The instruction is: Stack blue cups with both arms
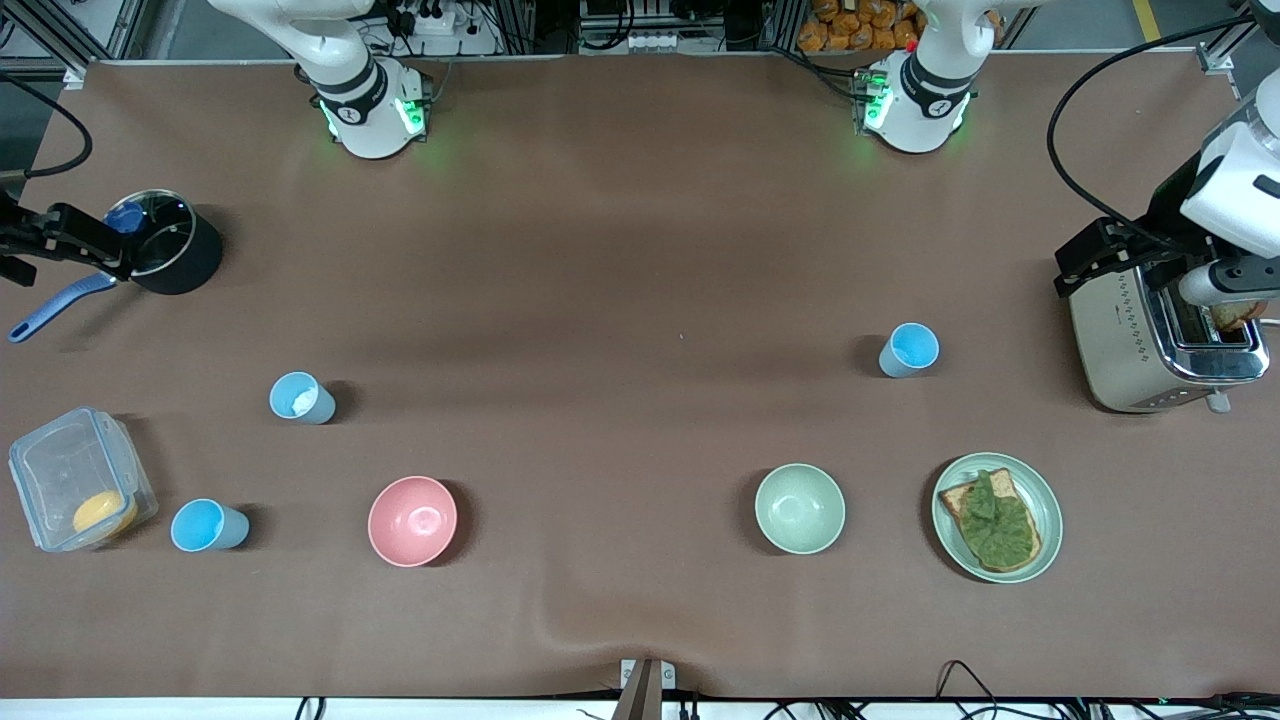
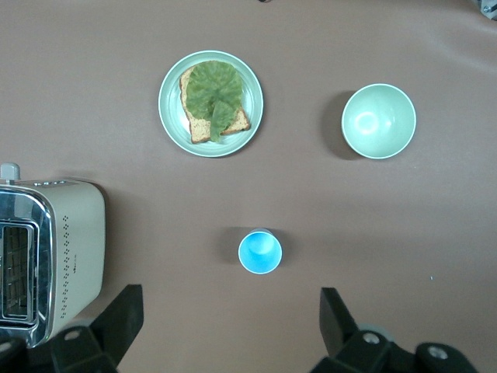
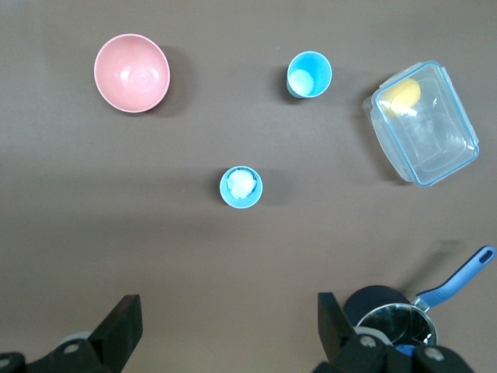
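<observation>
Three blue cups stand upright and apart on the brown cloth. A pale blue cup (image 1: pixel 302 397) (image 3: pixel 241 187) has a white bit inside. A brighter sky-blue cup (image 1: pixel 208 526) (image 3: pixel 309 74) stands nearer the front camera, next to the clear box. Another blue cup (image 1: pixel 909 350) (image 2: pixel 260 252) stands toward the left arm's end, near the toaster. My left gripper (image 2: pixel 231 330) hangs high over bare cloth just beside that cup, open and holding nothing. High over bare cloth beside the pale cup, my right gripper (image 3: pixel 229 330) is open and holds nothing.
A pink bowl (image 1: pixel 412 520) and a pale green bowl (image 1: pixel 799 508) sit toward the front. A plate (image 1: pixel 1040 545) carries toast with lettuce. The toaster (image 1: pixel 1130 340) is at the left arm's end. A black pot (image 1: pixel 185 262) and a clear box (image 1: pixel 60 470) are at the right arm's end.
</observation>
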You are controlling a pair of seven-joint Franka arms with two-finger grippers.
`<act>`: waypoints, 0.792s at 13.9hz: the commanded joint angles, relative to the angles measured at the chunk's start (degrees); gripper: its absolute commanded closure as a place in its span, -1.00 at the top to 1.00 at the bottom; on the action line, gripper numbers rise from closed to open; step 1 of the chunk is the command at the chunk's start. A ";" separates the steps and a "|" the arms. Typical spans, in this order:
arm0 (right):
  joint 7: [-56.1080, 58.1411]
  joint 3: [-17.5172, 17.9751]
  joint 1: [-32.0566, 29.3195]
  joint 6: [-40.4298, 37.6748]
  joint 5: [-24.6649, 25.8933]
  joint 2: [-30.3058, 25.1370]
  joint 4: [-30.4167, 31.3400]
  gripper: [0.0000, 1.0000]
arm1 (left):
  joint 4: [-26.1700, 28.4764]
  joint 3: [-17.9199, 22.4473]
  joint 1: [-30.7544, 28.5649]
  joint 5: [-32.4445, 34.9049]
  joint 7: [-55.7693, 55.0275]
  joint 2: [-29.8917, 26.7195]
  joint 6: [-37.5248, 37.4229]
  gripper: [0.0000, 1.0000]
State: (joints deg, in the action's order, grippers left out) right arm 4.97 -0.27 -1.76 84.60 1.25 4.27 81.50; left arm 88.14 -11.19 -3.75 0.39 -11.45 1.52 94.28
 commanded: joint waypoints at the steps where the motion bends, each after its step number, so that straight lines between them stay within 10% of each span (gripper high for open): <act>1: -1.46 0.01 0.44 -0.84 0.42 1.18 -1.69 1.00 | -0.78 -0.32 0.06 0.67 -1.30 -0.29 -1.29 1.00; 11: -1.81 -0.34 -1.40 0.13 -1.95 3.64 -2.48 1.00 | -0.78 -0.32 0.06 0.58 -1.38 -0.46 -1.29 1.00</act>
State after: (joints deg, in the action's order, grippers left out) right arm 3.83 -0.75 -2.14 85.16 -0.13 5.72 81.36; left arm 88.12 -11.21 -3.75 0.39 -11.45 1.51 94.22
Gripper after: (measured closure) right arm 0.000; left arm 0.000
